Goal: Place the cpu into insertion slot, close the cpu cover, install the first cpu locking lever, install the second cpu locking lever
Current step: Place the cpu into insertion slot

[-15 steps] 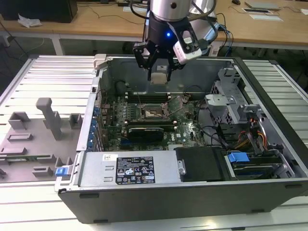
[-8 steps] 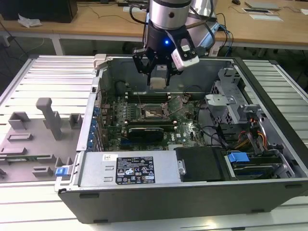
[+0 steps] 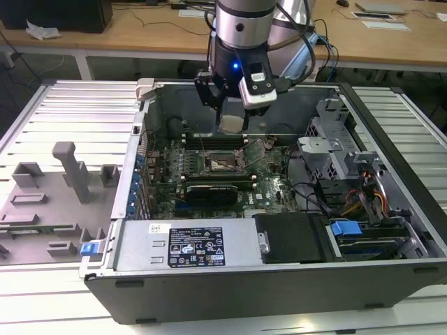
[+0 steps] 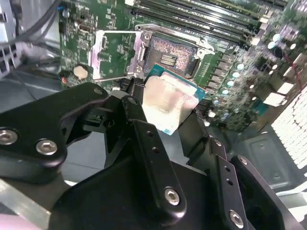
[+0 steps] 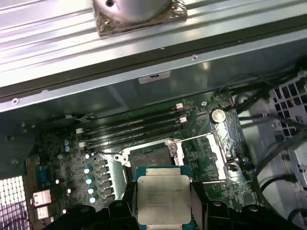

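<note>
Slatted metal table [image 3: 63, 105] carries the open computer case [image 3: 244, 296]. Between its walls the gripper [image 3: 232, 120] pinches the cpu [image 4: 168, 103] by opposite edges, clear above the exposed insertion slot [image 5: 151, 155]. The cpu cover [image 4: 99, 52] is swung aside.

Light wooden desks [image 3: 140, 31] behind, ribbed metal worktable [image 3: 70, 105] below
</note>
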`<action>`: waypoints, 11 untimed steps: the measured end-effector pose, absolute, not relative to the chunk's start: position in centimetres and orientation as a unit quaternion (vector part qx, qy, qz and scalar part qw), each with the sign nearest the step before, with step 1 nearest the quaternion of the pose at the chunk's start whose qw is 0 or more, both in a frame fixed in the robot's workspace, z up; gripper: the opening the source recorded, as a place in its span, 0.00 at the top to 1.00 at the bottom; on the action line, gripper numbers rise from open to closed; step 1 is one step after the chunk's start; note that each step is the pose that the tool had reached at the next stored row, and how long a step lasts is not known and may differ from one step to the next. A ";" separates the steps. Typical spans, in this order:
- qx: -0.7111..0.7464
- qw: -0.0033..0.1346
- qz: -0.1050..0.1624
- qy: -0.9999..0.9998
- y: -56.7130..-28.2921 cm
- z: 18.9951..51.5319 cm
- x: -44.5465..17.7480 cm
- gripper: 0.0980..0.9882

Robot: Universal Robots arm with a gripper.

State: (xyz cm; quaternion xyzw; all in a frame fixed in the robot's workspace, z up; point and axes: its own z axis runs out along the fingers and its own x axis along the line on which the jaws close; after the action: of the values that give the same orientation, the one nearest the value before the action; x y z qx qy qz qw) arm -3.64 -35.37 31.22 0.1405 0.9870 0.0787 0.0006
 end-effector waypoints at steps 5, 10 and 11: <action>0.222 0.007 0.078 0.972 -35.4 30.6 -3.6 0.51; 0.306 0.014 0.077 0.949 -35.4 30.1 -3.6 0.51; 0.318 0.015 0.076 0.945 -35.4 30.0 -3.6 0.51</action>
State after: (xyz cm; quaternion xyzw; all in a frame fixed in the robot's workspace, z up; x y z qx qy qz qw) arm -3.63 -35.37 29.97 0.3180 0.9449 0.0761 0.0153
